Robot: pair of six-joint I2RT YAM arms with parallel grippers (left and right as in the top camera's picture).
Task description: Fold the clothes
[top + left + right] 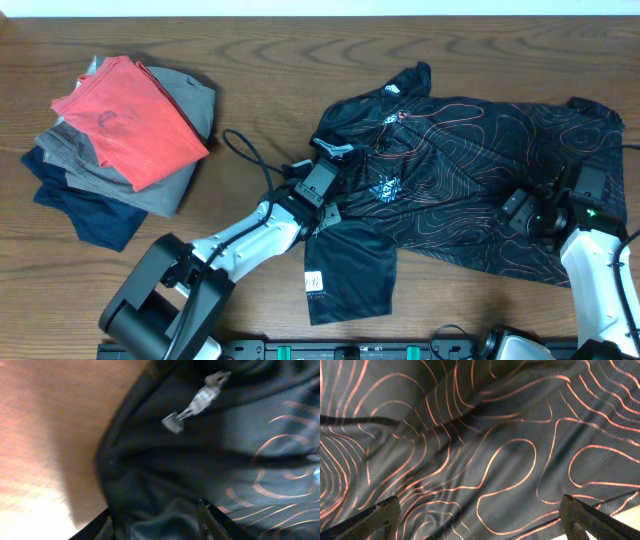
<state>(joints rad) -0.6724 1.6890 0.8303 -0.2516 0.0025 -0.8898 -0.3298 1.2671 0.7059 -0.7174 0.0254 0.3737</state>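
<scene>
Black jersey (470, 150) spread out; right gripper (480, 505) wide, left gripper (155, 510) grip unclear. Pinch edges evenly, lift together, avoid bunching.

**No legible text**

The jersey (470, 160) carries a white crest (385, 188), a small badge (400, 117) near the collar and a white sleeve patch (314, 284), all too small to read. The left wrist view blurs a white print (197, 402). The red shirt (130, 120) bears an unreadable round mark (112, 121).
</scene>
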